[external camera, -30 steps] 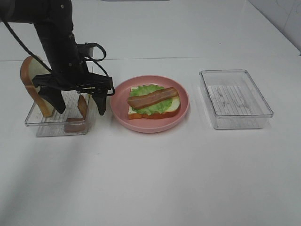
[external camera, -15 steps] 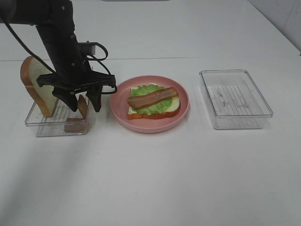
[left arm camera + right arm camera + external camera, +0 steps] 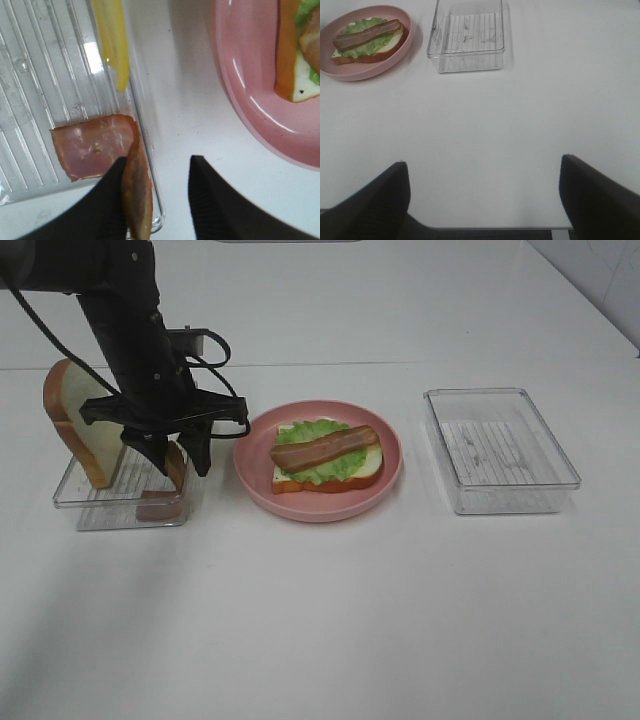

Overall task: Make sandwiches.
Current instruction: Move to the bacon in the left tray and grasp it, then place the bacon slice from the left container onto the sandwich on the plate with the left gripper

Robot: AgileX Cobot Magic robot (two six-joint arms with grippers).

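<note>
Left wrist view: left gripper (image 3: 158, 160) half open, astride upright bacon strip (image 3: 137, 195) & wall of clear tray (image 3: 45, 90), nothing clamped yet; sandwich (image 3: 287, 50) on pink plate (image 3: 250, 100) past outer finger. Prob. shift inward, pinch bacon only.

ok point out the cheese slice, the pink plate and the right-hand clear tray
cheese slice (image 3: 112, 40), left wrist view, middle of the yellow strip
pink plate (image 3: 322, 510), exterior high view, bare front rim
right-hand clear tray (image 3: 500, 450), exterior high view, its ribbed floor
</note>
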